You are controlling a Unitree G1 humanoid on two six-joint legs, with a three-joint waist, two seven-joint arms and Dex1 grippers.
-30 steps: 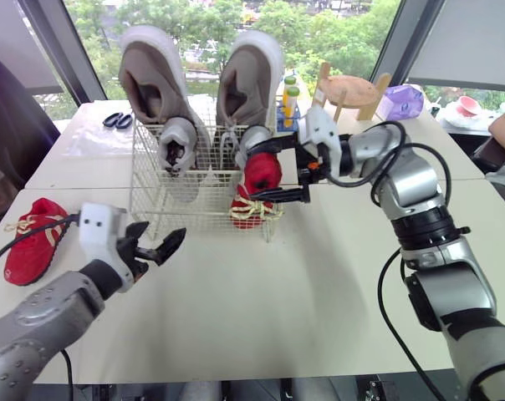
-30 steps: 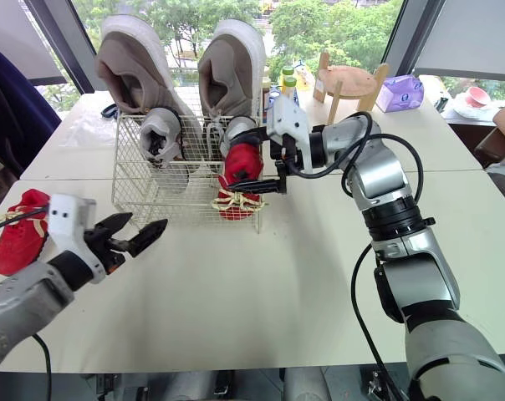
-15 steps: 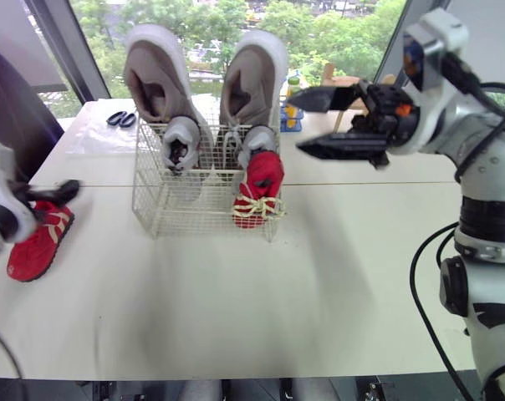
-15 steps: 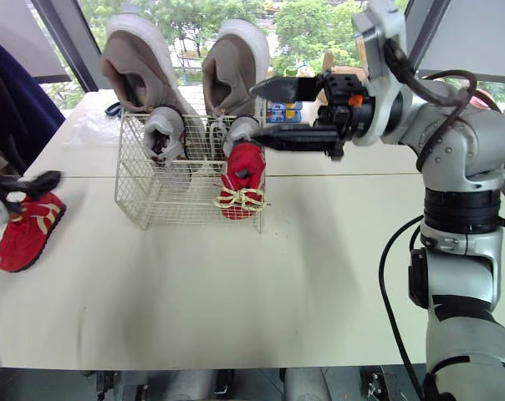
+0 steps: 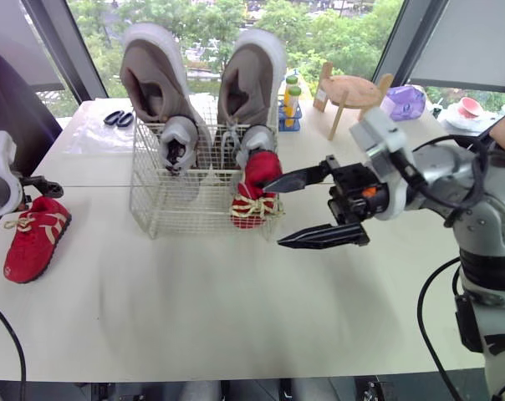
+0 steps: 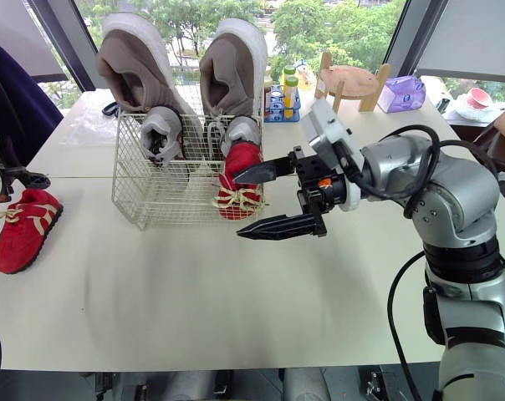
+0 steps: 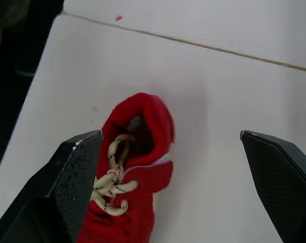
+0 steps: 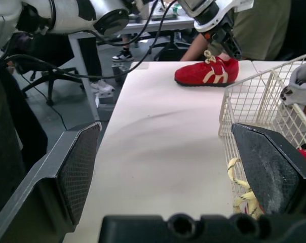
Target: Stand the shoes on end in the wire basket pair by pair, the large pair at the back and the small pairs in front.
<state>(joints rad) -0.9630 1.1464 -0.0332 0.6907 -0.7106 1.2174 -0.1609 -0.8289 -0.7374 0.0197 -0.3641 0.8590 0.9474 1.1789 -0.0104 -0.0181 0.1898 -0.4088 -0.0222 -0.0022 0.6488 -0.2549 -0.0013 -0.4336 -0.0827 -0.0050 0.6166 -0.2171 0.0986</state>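
Counts in wire basket (image 5: 152, 219) two large shoes (image 5: 156, 71), two small grey shoes (image 5: 177, 138), one red shoe (image 5: 257, 188); second red shoe (image 5: 31, 238) on bench (image 5: 236, 301); left tool (image 7: 168, 135), right tool (image 5: 272, 214) agape, empty.

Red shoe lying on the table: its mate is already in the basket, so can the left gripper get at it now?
Probably yes. The left gripper hangs open just above the red shoe, which lies flat on the table with nothing on it or close beside it.

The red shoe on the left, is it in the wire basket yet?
No, the red shoe lies on the table, apart from the wire basket.
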